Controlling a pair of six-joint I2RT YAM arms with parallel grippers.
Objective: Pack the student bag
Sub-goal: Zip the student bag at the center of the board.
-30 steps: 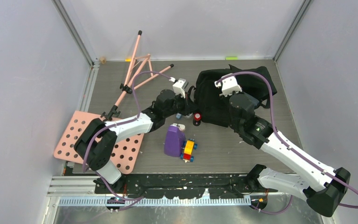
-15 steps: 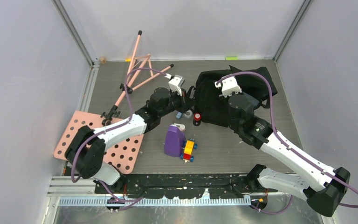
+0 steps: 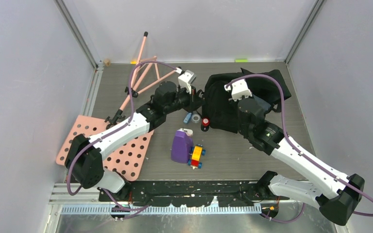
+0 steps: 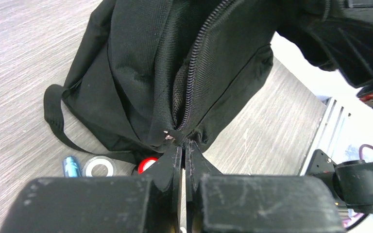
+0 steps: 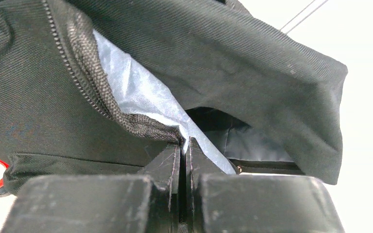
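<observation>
I see student bag [image 3: 218,106] upper centre-right in top view, mouth partly unzipped. My left gripper [image 4: 184,144] pinched tight on bag at low end of zipper [image 4: 192,73]. My right gripper [image 5: 184,143] pinched on opening's edge by pale lining [image 5: 126,82]. I judge fabric soft, floppy, light, apt to sag. Best hold at seams or zipper tape, not loose panels.

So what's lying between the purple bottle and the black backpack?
Seen from the top camera: a small red-rimmed roll, a silvery ring and a little blue piece, close beside the backpack.
</observation>
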